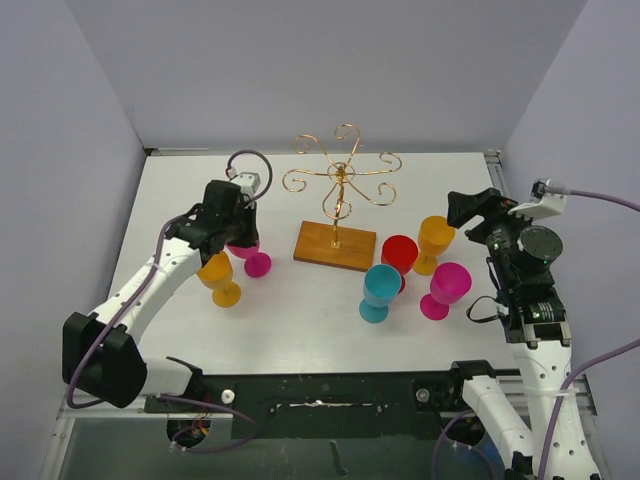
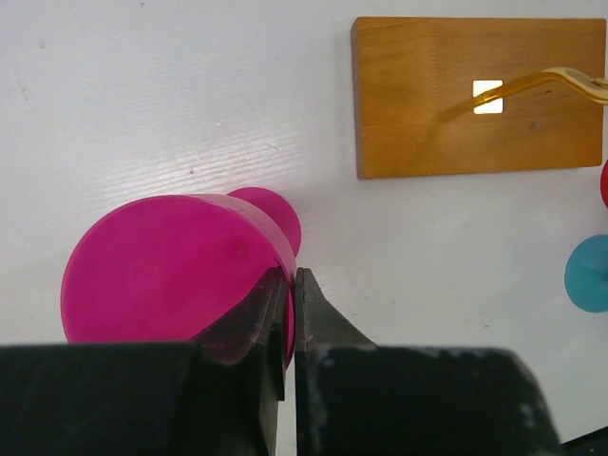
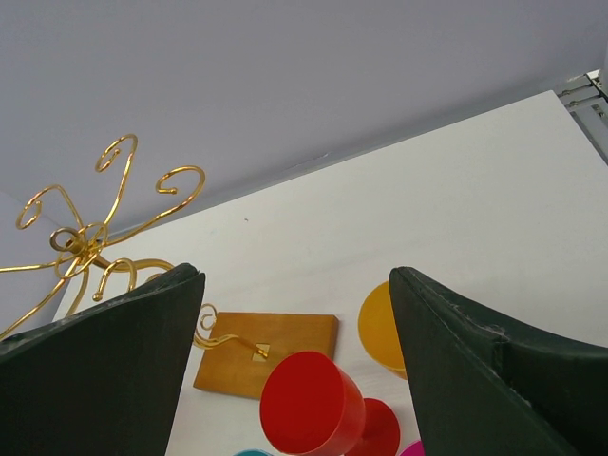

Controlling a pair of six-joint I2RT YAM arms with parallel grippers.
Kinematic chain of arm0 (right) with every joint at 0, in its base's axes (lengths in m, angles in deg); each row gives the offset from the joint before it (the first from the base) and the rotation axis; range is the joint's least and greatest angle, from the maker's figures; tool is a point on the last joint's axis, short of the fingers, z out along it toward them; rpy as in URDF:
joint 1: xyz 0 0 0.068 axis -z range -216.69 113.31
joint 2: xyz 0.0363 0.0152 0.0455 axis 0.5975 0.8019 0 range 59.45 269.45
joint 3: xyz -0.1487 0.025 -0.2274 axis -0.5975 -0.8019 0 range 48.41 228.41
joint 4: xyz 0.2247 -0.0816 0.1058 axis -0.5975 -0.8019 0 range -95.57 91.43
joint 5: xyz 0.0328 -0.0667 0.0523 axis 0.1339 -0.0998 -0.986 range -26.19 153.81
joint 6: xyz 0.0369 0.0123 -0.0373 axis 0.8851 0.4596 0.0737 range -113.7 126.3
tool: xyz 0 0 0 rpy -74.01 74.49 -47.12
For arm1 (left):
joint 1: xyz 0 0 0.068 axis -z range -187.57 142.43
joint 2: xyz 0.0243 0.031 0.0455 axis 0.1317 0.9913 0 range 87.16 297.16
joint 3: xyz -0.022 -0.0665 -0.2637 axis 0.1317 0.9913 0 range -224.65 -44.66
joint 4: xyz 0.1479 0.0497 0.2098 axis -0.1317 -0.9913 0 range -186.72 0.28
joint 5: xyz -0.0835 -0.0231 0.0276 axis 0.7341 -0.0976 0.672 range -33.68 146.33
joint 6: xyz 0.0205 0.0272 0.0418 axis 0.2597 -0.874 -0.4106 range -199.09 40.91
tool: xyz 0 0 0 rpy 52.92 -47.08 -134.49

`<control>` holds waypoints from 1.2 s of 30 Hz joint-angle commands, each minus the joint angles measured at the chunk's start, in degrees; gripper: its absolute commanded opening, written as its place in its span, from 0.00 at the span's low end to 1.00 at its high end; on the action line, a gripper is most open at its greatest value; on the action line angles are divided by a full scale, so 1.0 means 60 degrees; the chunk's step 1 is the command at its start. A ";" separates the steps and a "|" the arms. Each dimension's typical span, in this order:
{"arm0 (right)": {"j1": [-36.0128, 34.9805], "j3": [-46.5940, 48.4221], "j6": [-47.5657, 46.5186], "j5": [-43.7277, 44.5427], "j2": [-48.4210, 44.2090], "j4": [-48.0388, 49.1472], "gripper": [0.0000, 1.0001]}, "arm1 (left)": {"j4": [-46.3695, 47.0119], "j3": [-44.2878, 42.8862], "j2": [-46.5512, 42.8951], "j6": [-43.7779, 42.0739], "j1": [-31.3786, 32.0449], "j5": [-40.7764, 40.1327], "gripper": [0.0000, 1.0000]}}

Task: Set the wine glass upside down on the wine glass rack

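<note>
Pink wine glass (image 2: pixel 161 266) stands left of the gold wine glass rack (image 1: pixel 341 175); we are grabbing it, left gripper (image 2: pixel 290 285) pinching its rim. Right gripper (image 3: pixel 294 275) gapes wide, empty. Next: lift, flip it.

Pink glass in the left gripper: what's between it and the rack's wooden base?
Nothing but a bare stretch of white table lies between the pink glass and the rack's wooden base; the left wrist view shows it.

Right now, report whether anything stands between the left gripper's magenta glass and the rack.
Nothing visible does: bare table lies between the magenta glass, pinched by the left gripper, and the rack. The orange glass beside it stands off that line.
</note>
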 commanded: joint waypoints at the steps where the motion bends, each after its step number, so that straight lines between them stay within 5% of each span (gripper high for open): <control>1: 0.0072 0.0411 -0.0255 -0.0177 0.0210 0.0379 0.80 | 0.0477 -0.0651 -0.0714 -0.0211 0.0022 0.0000 0.00; 6: 0.0072 0.0528 0.0102 -0.0249 0.0163 0.0741 0.81 | 0.0958 -0.0656 -0.1673 0.0168 0.0024 -0.0438 0.00; 15: 0.0004 0.0925 0.1231 -0.2851 0.0978 0.2086 0.82 | 0.2746 -0.0024 -0.3974 0.0900 0.0022 -0.1290 0.00; 25: -0.1483 0.0584 0.1726 -0.1990 0.1188 0.3367 0.81 | 0.5600 0.0998 -0.6048 0.1806 0.0014 -0.2188 0.00; 36: -0.6431 0.2952 -0.0107 0.0684 0.3902 0.4079 0.78 | 0.8503 0.1697 -0.6790 0.2497 0.0012 -0.0120 0.00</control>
